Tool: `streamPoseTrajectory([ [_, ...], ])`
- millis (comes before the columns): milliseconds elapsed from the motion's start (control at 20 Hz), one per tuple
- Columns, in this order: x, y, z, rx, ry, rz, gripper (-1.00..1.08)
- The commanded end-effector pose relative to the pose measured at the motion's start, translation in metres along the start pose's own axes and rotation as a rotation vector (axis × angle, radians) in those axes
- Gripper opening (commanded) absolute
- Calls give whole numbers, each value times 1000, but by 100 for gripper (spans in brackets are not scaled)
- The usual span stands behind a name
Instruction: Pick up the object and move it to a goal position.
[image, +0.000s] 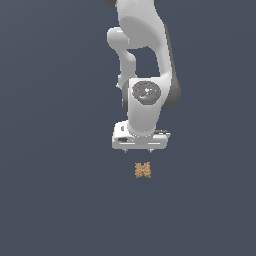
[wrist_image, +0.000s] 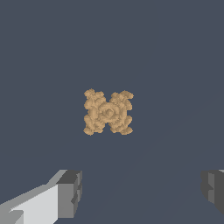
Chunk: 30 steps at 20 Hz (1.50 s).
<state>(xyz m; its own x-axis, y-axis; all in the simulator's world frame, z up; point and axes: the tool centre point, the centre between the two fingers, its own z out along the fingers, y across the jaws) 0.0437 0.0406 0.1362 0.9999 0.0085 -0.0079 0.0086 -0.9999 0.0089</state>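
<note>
The object (image: 143, 170) is a tiny orange-tan, speckled, X-shaped block with notched edges. It lies on the flat dark grey floor, just below the white hand of the arm in the exterior view. In the wrist view the object (wrist_image: 108, 112) sits in the middle of the picture, apart from both fingers. My gripper (wrist_image: 142, 192) is open and empty, with its two grey fingertips (wrist_image: 70, 192) spread wide. In the exterior view the gripper (image: 140, 150) hangs close over the object, and its fingers hardly show.
The white arm (image: 145, 60) rises behind the hand toward the top of the exterior view. A plain dark grey floor (image: 50, 200) lies all around.
</note>
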Motion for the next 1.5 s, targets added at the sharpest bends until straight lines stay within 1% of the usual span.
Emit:
streamPoseTrajectory([
  [0,12,-6,11,2,2,6,100],
  [250,31,-17,29,6,5,16,100],
  [550,43,-25,43,8,7,23,100],
  [1000,45,-26,50,9,7,24,100],
  [1450,44,-27,92,9,7,24,100],
])
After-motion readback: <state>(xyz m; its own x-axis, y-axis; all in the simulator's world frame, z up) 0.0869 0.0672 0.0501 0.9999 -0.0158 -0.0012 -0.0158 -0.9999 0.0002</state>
